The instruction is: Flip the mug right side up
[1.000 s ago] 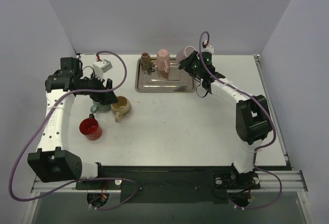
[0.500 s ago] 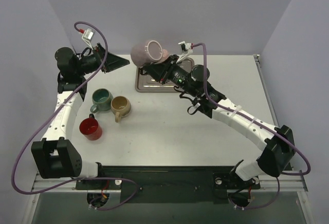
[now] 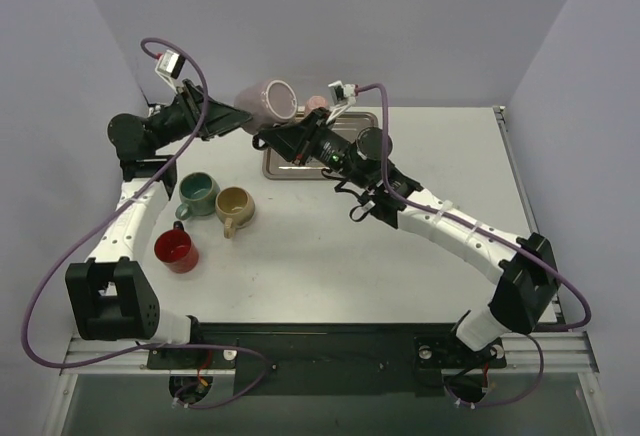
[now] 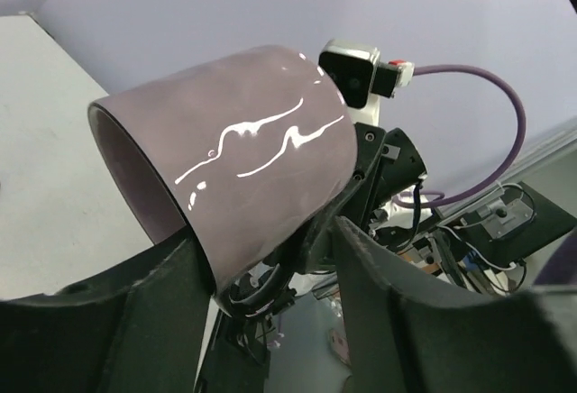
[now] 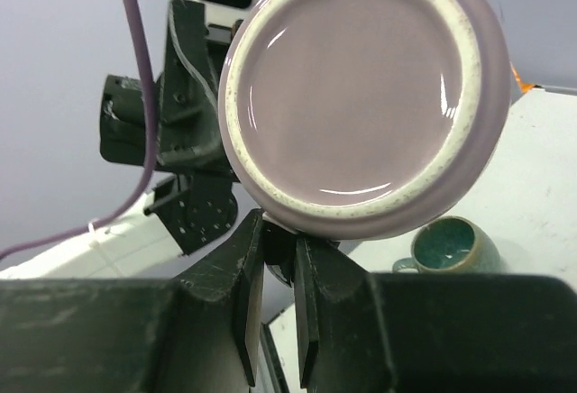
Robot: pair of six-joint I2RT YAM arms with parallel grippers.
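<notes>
Mauve mug point(image 3: 268, 102) aloft on its side, right gripper point(image 5: 279, 235) pinching it — left gripper point(image 4: 266, 242) spread, straddling its body

You'll find the mug point(image 3: 262, 104) off the table point(image 3: 330, 266), up in the air at about 11 o'clock. Glossy mauve glaze, speckled cream ring around the foot. It lies on its side: mouth toward 9 o'clock, base toward 3 o'clock. Not upright.

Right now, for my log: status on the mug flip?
Right gripper shut on mug, mug midair on its side. Left gripper straddling it, grip unclear. No obstruction seen.
</notes>
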